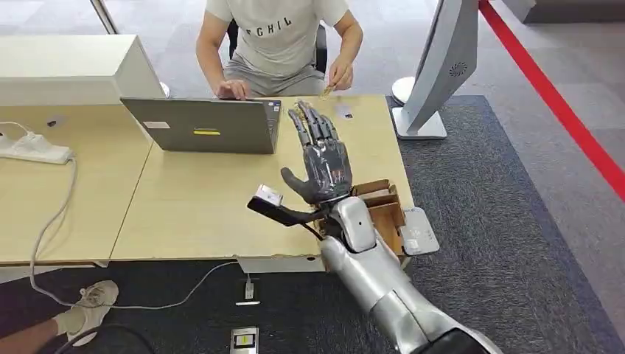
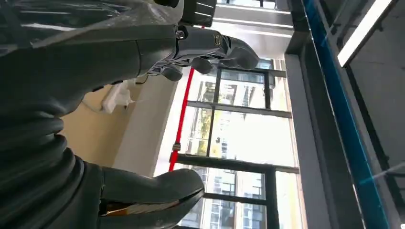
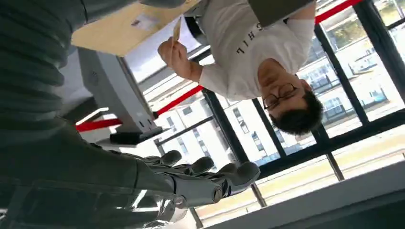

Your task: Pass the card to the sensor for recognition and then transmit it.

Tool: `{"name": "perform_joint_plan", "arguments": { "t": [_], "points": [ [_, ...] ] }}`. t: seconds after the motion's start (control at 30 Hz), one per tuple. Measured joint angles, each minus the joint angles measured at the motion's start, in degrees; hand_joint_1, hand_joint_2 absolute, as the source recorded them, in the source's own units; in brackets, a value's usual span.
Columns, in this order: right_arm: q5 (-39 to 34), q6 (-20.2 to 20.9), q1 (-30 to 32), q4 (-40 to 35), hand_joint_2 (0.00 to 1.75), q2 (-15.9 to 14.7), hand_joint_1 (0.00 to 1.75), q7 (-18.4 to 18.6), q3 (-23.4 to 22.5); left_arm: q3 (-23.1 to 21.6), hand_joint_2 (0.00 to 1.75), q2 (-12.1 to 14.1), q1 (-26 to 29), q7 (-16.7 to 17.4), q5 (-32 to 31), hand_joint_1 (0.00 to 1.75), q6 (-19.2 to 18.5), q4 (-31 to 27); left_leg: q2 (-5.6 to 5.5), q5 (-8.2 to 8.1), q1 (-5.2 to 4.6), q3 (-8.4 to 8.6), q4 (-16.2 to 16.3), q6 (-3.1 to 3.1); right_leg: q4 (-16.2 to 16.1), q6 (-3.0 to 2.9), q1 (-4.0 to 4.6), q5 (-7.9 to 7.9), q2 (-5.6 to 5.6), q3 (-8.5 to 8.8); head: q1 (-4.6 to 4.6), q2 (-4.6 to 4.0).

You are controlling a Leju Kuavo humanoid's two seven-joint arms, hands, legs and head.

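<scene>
1. Right now my right hand (image 1: 322, 158) is raised above the table (image 1: 199, 214), palm toward the person, fingers spread and straight, holding nothing
2. My left hand (image 2: 110, 71) looks released too: in its wrist view the thumb and the fingers stand well apart with nothing between them
3. The card (image 1: 327, 91) is beyond my right fingertips, across the table, pinched upright in the person's hand (image 1: 340, 74); it touches neither of my hands
4. I judge the card light, thin and stiff, with slick faces, so it may slide out of a loose hold or flex if I squeeze across its middle
5. I would take it by one short edge, thumb on one face and finger pads on the other, leaving most of the flat face bare for reading
6. It should need only a light pinch; the likelier trouble is slipping or tilting, not breaking
7. Just beside my right wrist stands a wooden box (image 1: 383, 206), with a white pad (image 1: 419, 231) beyond it on the outer side
8. On the thumb side of my right hand a small device on a black stem (image 1: 269, 195) sits near; I cannot tell which of these is the sensor
</scene>
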Motion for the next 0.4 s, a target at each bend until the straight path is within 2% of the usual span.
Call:
{"name": "perform_joint_plan", "arguments": {
  "t": [0.13,0.2,0.23,0.3,0.4],
  "points": [
    [-6.8,0.0,8.8,-10.0,1.75,-2.6,0.0,-2.6,0.0,0.0,1.75,0.0,0.1,0.0,-2.6,0.0,0.0,0.0,-0.01,-0.02,0.0,-0.01,0.0,0.02,0.0,0.02,0.0,-0.02,-0.01,0.03,0.0,0.0],
    [-10.0,0.0,12.9,-14.3,1.75,-3.4,0.0,-5.3,0.0,0.0,1.75,0.0,0.2,0.0,-3.9,0.0,0.0,0.0,0.02,-0.06,-0.01,0.0,0.0,-0.02,0.0,0.02,0.0,-0.02,0.03,0.01,0.0,0.0],
    [-13.2,0.0,14.4,-17.4,1.75,-3.8,0.0,-8.1,0.0,0.0,1.75,-0.2,0.2,0.0,-4.6,0.0,0.0,0.0,0.04,-0.07,-0.01,0.01,0.0,-0.03,0.0,0.01,-0.01,-0.02,0.08,-0.02,-0.02,0.0],
    [-16.8,0.0,17.9,-22.1,1.75,-4.6,0.0,-11.3,0.0,0.0,1.75,-1.0,0.3,0.0,-5.9,0.0,0.0,0.3,0.03,-0.08,0.0,0.03,0.0,-0.02,0.0,0.02,0.0,-0.03,0.08,0.01,0.0,0.0],
    [-21.1,0.0,22.8,-28.4,1.75,-5.8,0.0,-15.0,0.0,0.0,1.75,-2.1,0.9,0.0,-7.2,0.0,0.0,0.8,0.04,-0.09,0.0,0.02,0.0,-0.02,0.0,0.03,-0.01,-0.04,0.09,0.01,-0.05,0.0]
  ]
}}
